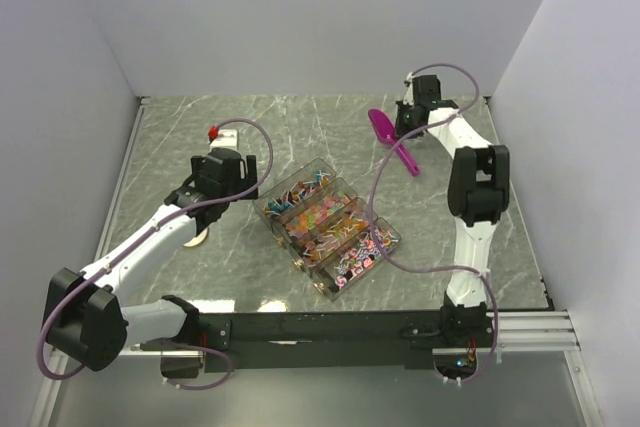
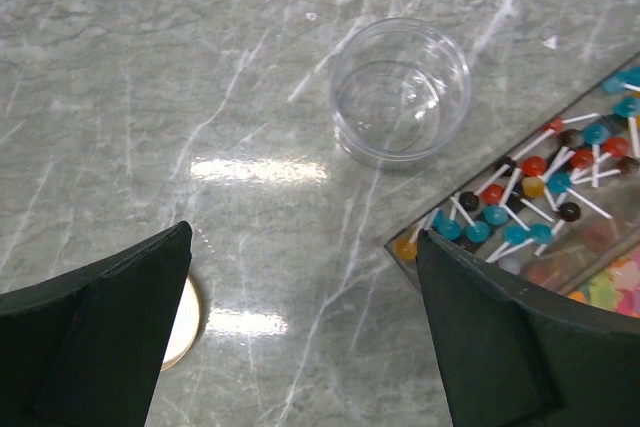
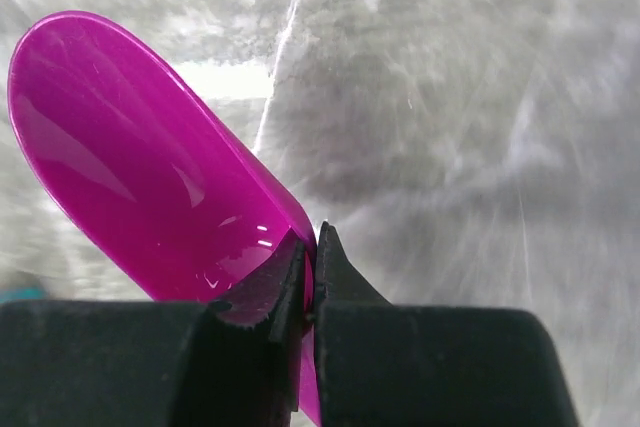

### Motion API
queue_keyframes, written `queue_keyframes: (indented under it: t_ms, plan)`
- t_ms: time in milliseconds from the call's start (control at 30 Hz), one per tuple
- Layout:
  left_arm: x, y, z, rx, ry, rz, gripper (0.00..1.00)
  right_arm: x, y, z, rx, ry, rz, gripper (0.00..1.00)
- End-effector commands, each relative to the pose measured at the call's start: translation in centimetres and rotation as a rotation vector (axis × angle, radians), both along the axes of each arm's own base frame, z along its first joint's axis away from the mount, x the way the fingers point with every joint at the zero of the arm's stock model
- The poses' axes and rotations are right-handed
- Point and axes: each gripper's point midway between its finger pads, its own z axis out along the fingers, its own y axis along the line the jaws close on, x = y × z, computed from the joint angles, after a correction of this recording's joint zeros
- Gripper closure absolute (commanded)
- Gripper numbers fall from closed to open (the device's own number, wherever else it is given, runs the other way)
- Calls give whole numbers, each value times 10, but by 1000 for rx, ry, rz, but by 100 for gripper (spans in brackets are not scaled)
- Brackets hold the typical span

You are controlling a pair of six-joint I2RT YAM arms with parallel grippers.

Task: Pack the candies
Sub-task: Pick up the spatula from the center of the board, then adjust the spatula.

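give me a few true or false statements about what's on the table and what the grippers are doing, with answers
1. The right gripper is shut on the magenta scoop. True.
2. The clear round cup is filled with sweets. False: it is empty.
3. The left gripper is open, with nothing between its fingers. True.
4. The magenta scoop carries a load of sweets. False: its bowl is empty.
5. The candies lie in a clear tray with several compartments. True.
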Motion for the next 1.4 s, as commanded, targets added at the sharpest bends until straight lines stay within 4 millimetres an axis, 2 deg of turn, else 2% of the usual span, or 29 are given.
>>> queue_keyframes:
  t_ms: [0, 33, 67, 133, 167, 200, 267, 333, 367, 433, 467, 500, 533, 567, 633, 700, 767, 800, 867, 1133, 1167, 1233, 1267, 1367]
  plan:
    - [5, -15, 23, -91, -72, -41, 1, 2, -3, 80, 73, -163, -279, 100]
    - [4, -20, 25, -111, -74, -55, 0, -4, -4, 83, 89, -157, -312, 100]
    - [2, -30, 29, -150, -75, -81, 0, -13, -5, 98, 93, -172, -352, 100]
    - [0, -44, 35, -194, -82, -117, 1, -31, -2, 95, 129, -135, -435, 100]
    - [-2, -56, 43, -233, -89, -141, 1, -41, -1, 109, 148, -146, -462, 100]
    - [-4, -63, 47, -249, -94, -156, 1, -54, 5, 102, 168, -119, -504, 100]
    - [-11, -86, 57, -294, -98, -198, 1, -76, 10, 108, 209, -110, -569, 100]
    - [-17, -104, 65, -327, -102, -231, 1, -92, 24, 110, 204, -111, -589, 100]
    - [-24, -124, 72, -359, -101, -267, 1, -107, 25, 111, 187, -90, -612, 100]
    - [-32, -145, 85, -404, -111, -304, 1, -125, 34, 110, 171, -65, -693, 100]
    - [-42, -165, 89, -436, -108, -344, 1, -139, 34, 105, 160, -10, -749, 100]
    - [-46, -175, 92, -452, -112, -364, 0, -147, 37, 103, 144, 14, -768, 100]
    - [-58, -192, 98, -471, -114, -415, 1, -156, 48, 97, 122, 41, -763, 100]
    - [-62, -203, 97, -477, -108, -432, 1, -170, 48, 91, 84, 90, -773, 100]
    - [-68, -220, 104, -488, -123, -463, 1, -183, 66, 89, 84, 120, -768, 100]
    - [-80, -241, 100, -475, -110, -509, 0, -195, 76, 83, 100, 148, -764, 100]
    - [-89, -255, 96, -459, -107, -531, 1, -203, 94, 89, 177, 146, -730, 100]
    - [-89, -258, 96, -459, -116, -529, 1, -209, 95, 82, 190, 164, -739, 100]
    - [-94, -263, 90, -454, -120, -516, 1, -213, 101, 90, 253, 148, -738, 100]
    - [-94, -277, 76, -460, -147, -480, 10, -226, 115, 99, 360, 174, -742, 100]
    - [-96, -281, 66, -434, -131, -485, 10, -226, 116, 98, 367, 180, -746, 100]
    - [-97, -287, 63, -412, -128, -475, 11, -229, 121, 99, 383, 191, -740, 100]
    - [-97, -289, 51, -382, -112, -462, 11, -229, 122, 98, 390, 194, -744, 100]
    - [-95, -288, 36, -328, -107, -420, 14, -233, 125, 97, 399, 203, -740, 100]
